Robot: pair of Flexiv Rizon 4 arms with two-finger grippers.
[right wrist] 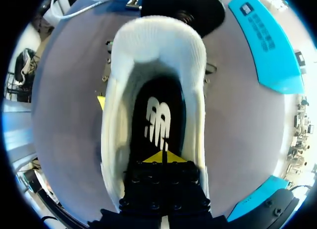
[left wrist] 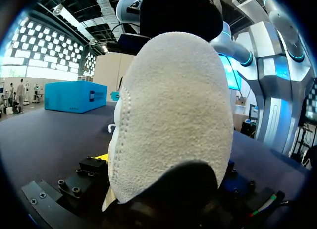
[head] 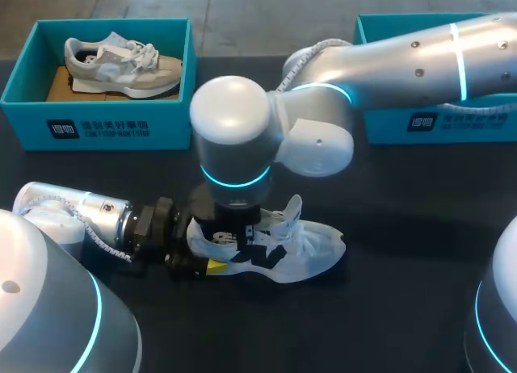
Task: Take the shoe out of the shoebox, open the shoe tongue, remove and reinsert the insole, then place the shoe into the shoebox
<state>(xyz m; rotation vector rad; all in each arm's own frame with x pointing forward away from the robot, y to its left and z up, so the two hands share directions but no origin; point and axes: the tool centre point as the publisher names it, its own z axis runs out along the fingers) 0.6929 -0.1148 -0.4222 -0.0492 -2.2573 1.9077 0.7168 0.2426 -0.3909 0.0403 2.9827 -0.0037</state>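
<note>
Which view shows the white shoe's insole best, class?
Right wrist view: it looks straight down into the white shoe onto the dark insole. In the head view the right arm covers the opening; the left wrist view shows only the heel.

White shoe [head: 317, 249], black insole [right wrist: 159, 97]; teal shoebox [head: 105, 124]; black table [head: 404, 228].

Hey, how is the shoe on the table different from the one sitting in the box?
The grey shoe lies in the teal shoebox, untouched; the white shoe sits on the black table. The white shoe has the left gripper at its heel and the right gripper down in its opening; the grey shoe has neither. Both are laced sneakers, toes toward the head view's right.
</note>
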